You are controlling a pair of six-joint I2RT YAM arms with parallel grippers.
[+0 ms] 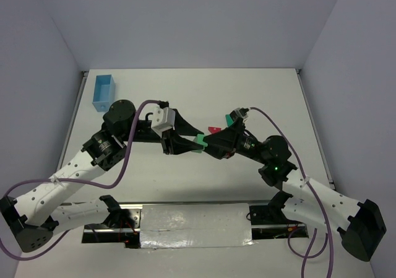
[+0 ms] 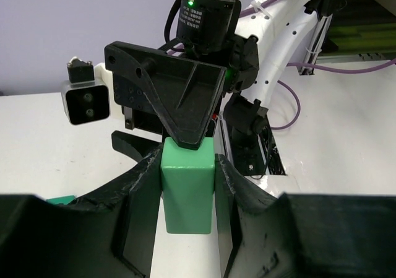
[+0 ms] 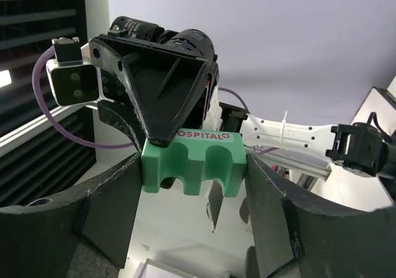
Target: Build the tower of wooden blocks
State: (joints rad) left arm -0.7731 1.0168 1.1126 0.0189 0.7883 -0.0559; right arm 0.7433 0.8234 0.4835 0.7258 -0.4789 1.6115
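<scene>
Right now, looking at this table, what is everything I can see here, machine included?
green block: one, green, lettered, mid-table between both grippers.
red roof-shaped piece: one, red, on the table just beyond the grippers.
green scrap: one, only an edge shows; cannot tell what it is.
blue box: one, light blue, far left corner.
table: one, white.
silvery sheet: one, near edge between the arm bases.
left gripper: one, black, shut on the green block.
right gripper: one, black, shut on the same block.
</scene>
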